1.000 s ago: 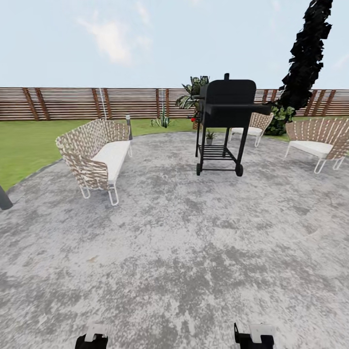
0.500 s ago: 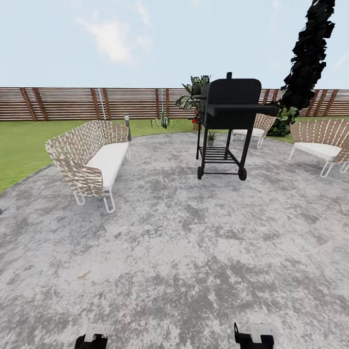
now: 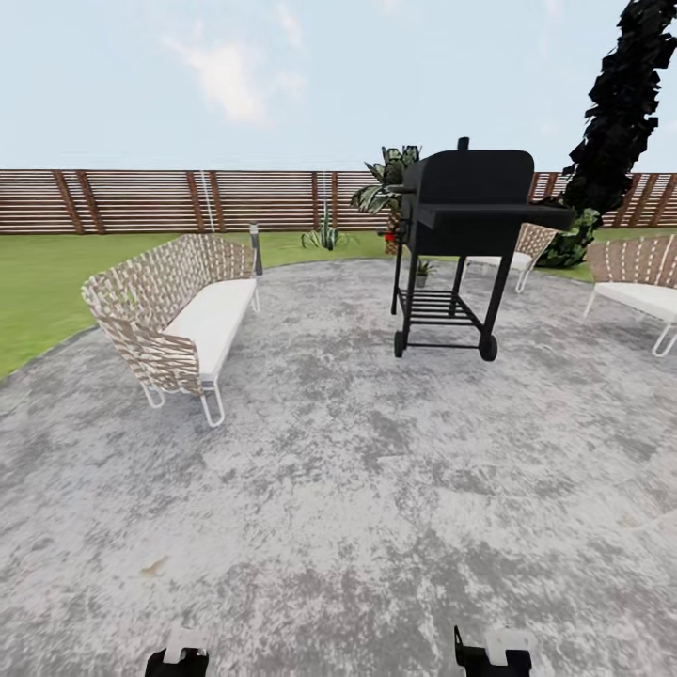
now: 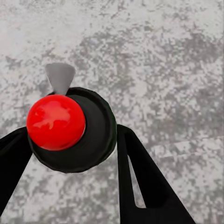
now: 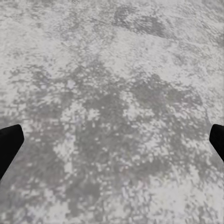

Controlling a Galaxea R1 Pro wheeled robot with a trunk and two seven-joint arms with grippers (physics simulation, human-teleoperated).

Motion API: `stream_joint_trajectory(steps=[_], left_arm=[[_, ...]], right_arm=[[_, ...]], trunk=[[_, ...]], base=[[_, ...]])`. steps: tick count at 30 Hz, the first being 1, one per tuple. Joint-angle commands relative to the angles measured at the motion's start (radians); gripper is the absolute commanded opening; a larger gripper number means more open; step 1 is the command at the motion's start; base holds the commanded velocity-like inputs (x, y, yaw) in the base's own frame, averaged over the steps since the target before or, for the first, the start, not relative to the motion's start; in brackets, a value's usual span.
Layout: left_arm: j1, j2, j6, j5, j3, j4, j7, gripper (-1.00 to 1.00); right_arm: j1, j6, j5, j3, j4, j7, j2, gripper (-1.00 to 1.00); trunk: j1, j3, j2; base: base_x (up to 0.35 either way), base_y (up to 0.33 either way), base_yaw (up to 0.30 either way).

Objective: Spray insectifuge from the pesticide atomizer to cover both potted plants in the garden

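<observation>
The whole head view has shifted, so the robot rolls over the round grey paved patio [image 3: 357,489] toward the black wheeled barbecue grill [image 3: 465,240] (the small potted plant [image 3: 422,271] stands behind it), the left gripper [image 4: 74,154] clamped on the dark-bodied, red-capped pesticide atomizer [image 4: 70,128], the right gripper [image 5: 112,140] spread wide and empty.

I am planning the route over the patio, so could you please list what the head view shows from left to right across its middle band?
Woven sofa → slim post lamp → spiky plant by the fence → black grill → woven chair at the right edge.
</observation>
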Motion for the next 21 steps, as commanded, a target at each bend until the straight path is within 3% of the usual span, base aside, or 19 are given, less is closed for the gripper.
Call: stream_joint_trajectory(steps=[1,21], left_arm=[[-0.001,0.0,-0.003,0.011,-0.007,0.001,-0.004,-1.0],[-0.001,0.0,-0.003,0.011,-0.007,0.001,-0.004,-1.0]], right_arm=[[-0.001,-0.001,0.001,0.008,0.001,-0.009,0.0,1.0],[-0.001,-0.001,0.001,0.009,0.001,-0.009,0.001,1.0]], trunk=[[0.0,-0.001,0.0],[0.0,-0.001,0.0]], base=[[0.34,0.0,0.002],[0.34,0.0,0.0]])
